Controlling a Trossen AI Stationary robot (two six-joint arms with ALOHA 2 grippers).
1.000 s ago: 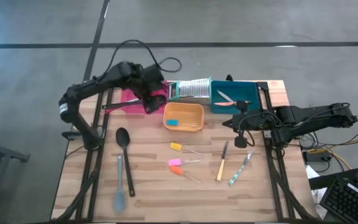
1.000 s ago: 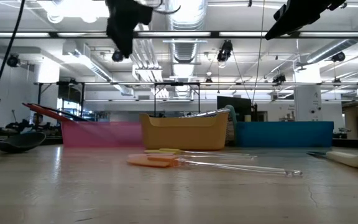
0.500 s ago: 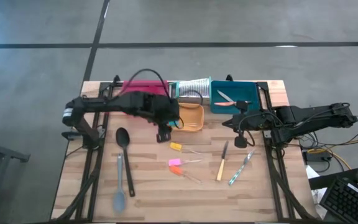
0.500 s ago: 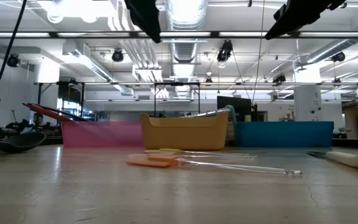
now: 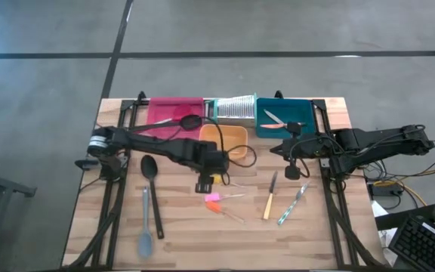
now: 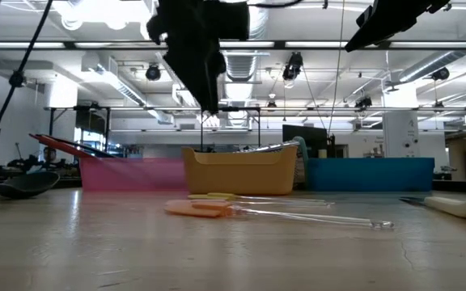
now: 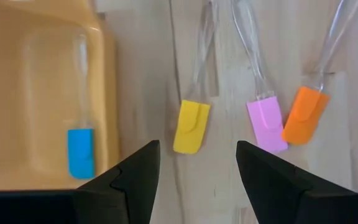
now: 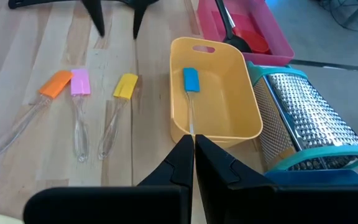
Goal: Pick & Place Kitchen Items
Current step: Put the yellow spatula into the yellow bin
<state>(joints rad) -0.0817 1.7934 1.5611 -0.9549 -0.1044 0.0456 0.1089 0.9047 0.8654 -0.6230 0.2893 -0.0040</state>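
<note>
My left gripper is open and points down over a small yellow spatula that lies flat on the table; its fingers stand well above the table, one to each side of the spatula's head, without touching it. A pink spatula and an orange spatula lie beside it. A blue spatula lies in the orange tray. My right gripper hangs shut and empty above the table's right part, in front of the teal tray.
A pink tray at the far left holds a long dark spoon. A silver grater stands between the pink and teal trays. A black spoon and a grey-blue spoon lie near left; two knives lie near right.
My left gripper has swung from over the pink tray toward the table's right and near edges and has come down, rolling as it went. It now hangs over the yellow spatula. Its fingers have stayed open. No item has moved.
</note>
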